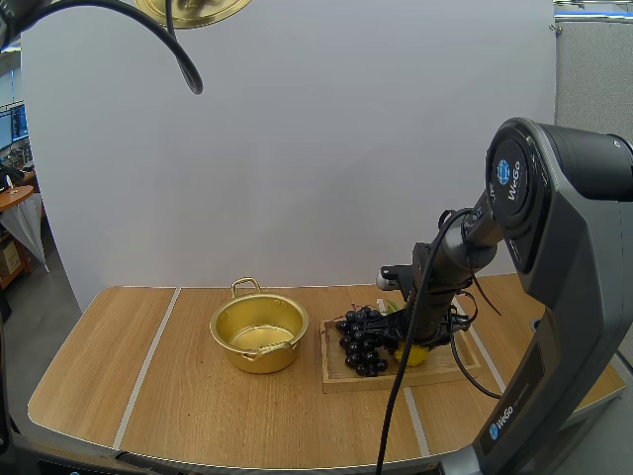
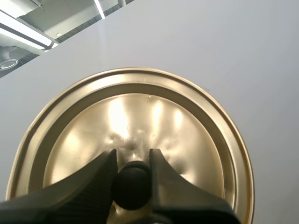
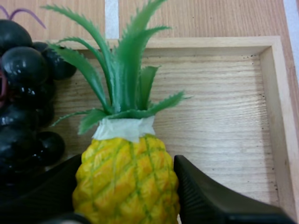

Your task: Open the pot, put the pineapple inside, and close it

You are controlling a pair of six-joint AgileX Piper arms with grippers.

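the pot [image 1: 259, 332] stands open on the counter [image 1: 198, 416], upright, with its gold interior bare and a handle at its near and far rim. the lid [image 2: 140, 116] is off the pot and well above it, carried by the left gripper [image 2: 133, 158]. this gripper is narrowed onto the lid's black knob [image 2: 131, 184], with one finger pressed against each side of the knob. the wooden tray [image 1: 341, 381] lies flat on the counter just beside the pot, on the pot's right. the bunch of grapes [image 1: 361, 341] fills the part of the tray nearest the pot. the pineapple [image 3: 126, 186] is in the tray on the side of the grapes away from the pot, just beside them, and its green leaves [image 3: 121, 70] reach out over bare tray floor. the right gripper [image 3: 126, 172] is down in the tray, farther from the pot than the grapes, and is closed around the pineapple's yellow body, with one black finger touching each flank. it cannot be told whether the pineapple rests on the tray floor or is raised off it.
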